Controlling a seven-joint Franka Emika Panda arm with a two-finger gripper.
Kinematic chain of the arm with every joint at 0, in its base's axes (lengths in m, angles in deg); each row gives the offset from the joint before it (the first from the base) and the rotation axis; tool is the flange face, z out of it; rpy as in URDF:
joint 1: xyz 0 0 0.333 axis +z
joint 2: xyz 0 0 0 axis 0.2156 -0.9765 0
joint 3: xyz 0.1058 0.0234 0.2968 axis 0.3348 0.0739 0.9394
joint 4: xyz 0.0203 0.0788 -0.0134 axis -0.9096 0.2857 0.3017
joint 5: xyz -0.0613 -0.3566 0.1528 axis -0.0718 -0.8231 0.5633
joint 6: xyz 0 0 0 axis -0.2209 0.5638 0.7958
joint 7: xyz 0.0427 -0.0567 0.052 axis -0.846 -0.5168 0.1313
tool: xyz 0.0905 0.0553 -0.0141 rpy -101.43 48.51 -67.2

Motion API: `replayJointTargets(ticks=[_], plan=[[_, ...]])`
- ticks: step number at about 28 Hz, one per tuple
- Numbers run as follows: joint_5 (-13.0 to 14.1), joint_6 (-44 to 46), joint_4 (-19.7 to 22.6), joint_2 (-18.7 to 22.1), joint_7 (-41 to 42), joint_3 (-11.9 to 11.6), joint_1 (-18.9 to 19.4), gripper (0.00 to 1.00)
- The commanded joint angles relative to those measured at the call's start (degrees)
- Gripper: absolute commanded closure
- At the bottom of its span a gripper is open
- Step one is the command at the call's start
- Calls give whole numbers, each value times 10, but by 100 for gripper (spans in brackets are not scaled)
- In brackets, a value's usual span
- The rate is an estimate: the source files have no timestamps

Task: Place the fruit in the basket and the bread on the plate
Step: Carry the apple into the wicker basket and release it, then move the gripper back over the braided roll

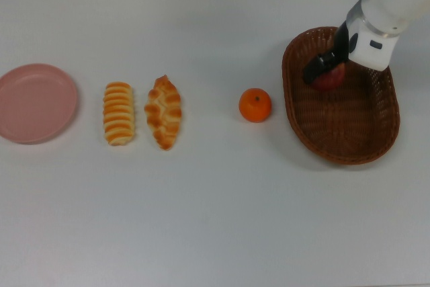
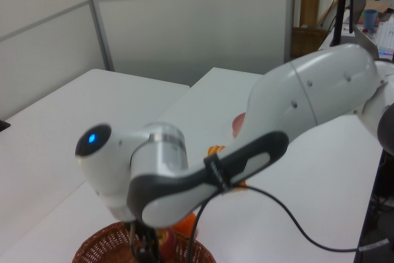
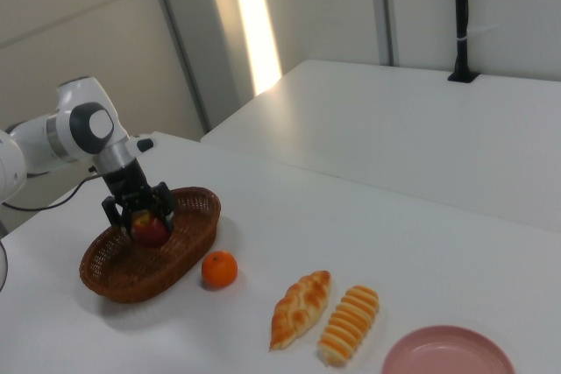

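Top view: claw (image 1: 327, 72) is closed on the apple (image 1: 330, 80) above the basket (image 1: 356, 140) interior, positioned for release inside the rim. Orange (image 1: 255, 105) rests on the surface (image 1: 215, 213) just beside the basket; ridged roll (image 1: 119, 113) and braided pastry (image 1: 164, 111) lie between orange and plate (image 1: 33, 102), unplaced.

Left view: arm hides part of the basket.

Right view: fingers (image 3: 114, 214) flank the apple, held over the basket.

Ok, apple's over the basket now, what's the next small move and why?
Probably lower slightly and open the gripper. It holds the apple above the inside of the basket, so releasing should drop it in. The orange sits on the table beside the basket, likely next.
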Motion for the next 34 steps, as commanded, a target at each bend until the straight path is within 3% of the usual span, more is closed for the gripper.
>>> replayJointTargets(ticks=[1, 2, 4, 6, 7, 8, 15, 21, 27, 34], plan=[[-10, -10, 20, -7, -4, -4, -5, 96], [-10, -10, 23, -11, -4, -4, -4, 88], [-10, -10, 25, -14, -5, -4, -4, 82], [-10, -10, 26, -17, -6, -4, -4, 63], [-10, -10, 26, -17, -8, -4, -4, 15], [-12, -9, 26, -17, -8, -4, -3, 0], [-12, -3, 19, -8, -9, -4, 6, 0], [0, -2, 18, 29, -9, -11, 2, 0], [8, 43, 13, 68, -10, -41, -47, 0], [5, 67, 20, 60, -11, -77, -107, 0]])
